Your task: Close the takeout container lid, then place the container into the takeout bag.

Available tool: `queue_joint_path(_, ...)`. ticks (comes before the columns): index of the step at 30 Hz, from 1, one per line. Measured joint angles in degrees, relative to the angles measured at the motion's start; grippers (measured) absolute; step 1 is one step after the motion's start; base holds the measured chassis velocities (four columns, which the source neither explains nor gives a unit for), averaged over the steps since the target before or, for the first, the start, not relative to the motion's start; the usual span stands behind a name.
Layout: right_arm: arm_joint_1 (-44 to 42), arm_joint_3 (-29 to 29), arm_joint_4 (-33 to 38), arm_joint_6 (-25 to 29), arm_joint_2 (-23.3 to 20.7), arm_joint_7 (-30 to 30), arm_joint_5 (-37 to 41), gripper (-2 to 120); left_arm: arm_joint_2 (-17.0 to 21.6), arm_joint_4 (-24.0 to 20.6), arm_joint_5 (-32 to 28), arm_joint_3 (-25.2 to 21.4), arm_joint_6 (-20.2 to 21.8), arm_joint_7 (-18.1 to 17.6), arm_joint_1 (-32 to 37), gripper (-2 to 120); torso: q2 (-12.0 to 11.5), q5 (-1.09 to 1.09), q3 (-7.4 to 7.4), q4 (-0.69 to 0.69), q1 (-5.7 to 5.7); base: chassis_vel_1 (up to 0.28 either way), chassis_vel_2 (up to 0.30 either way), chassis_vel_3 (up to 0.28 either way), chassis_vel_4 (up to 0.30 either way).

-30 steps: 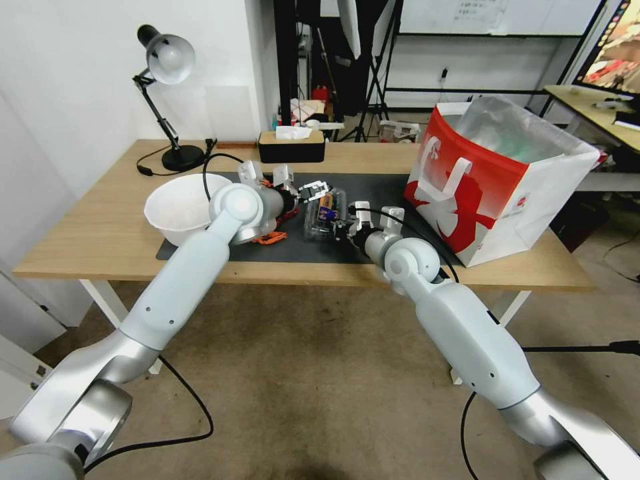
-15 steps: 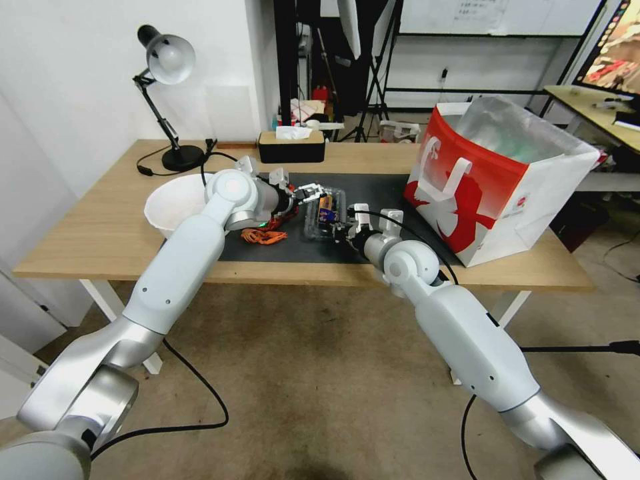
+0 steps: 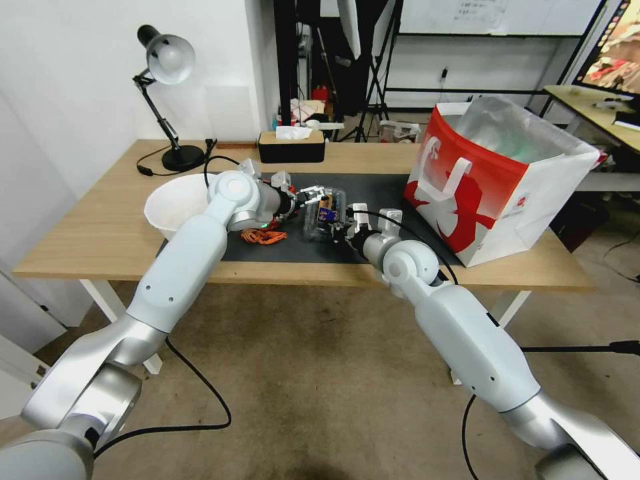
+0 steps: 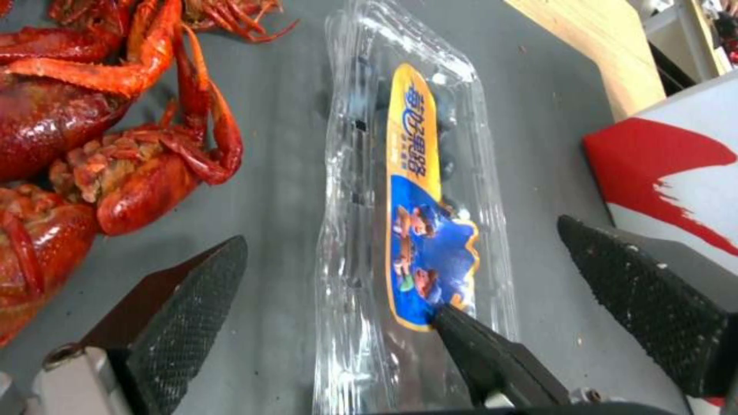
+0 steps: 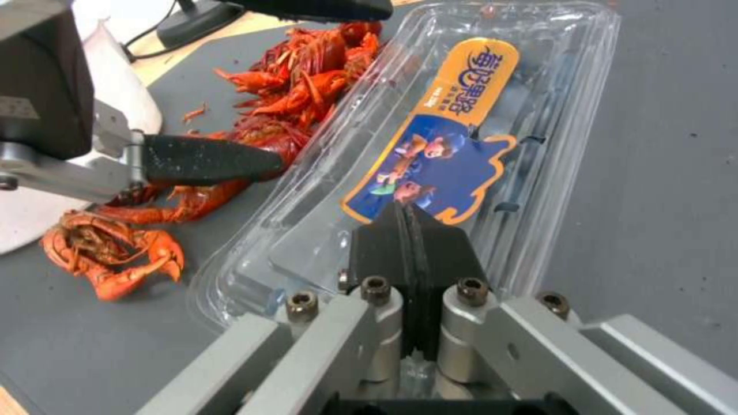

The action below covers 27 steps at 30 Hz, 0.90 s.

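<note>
Takeout container (image 3: 323, 215) lies flat on the dark mat (image 3: 387, 190), between the two grippers, lid (image 5: 430, 150) down over it. The lid's sticker (image 4: 419, 190) is orange and blue, not white as one might expect.

Takeout bag (image 3: 497, 177), red and white, foil-lined, stands open beyond the right gripper (image 3: 339, 231), well apart from the container, on the far side from the left gripper (image 3: 308, 194).

White bowl (image 3: 175, 207) sits behind the left arm, away from the container.

Crayfish (image 4: 108, 144), red, piled on the mat just beside the left gripper, on the side away from the bag; near the container but not touching it as far as can be told.

Left gripper: fingers (image 4: 181, 300) spread wide, one either side of the container's end, neither pad touching the plastic.

Right gripper: fingers (image 5: 407, 242) pressed together, tip resting on the lid at the blue end of the sticker. In the left wrist view that same dark tip (image 4: 492, 357) lies on the lid between the left gripper's spread fingers.
</note>
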Motion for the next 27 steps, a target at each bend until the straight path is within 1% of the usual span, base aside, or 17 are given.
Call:
queue_joint_path(8,-0.1,0.1,0.0,0.0,0.0,0.0,0.0,0,-0.1,1.4,0.2,0.5,-0.1,0.4,-0.5,100,0.0,0.00,0.00,0.01,0.00,0.000,0.000,0.000,0.000)
queue_joint_path(17,-0.3,0.3,0.1,0.0,-0.3,-0.2,0.0,0,-0.7,3.5,2.1,1.0,-0.1,2.6,-0.7,100,0.0,0.00,0.00,0.00,0.00,0.000,0.000,0.000,0.000)
queue_joint_path(27,-0.7,0.6,0.2,0.1,-0.4,-0.3,-0.1,0,-0.8,3.7,2.4,1.3,-0.2,3.5,-0.3,100,0.0,0.00,0.00,0.00,0.00,0.000,0.000,0.000,0.000)
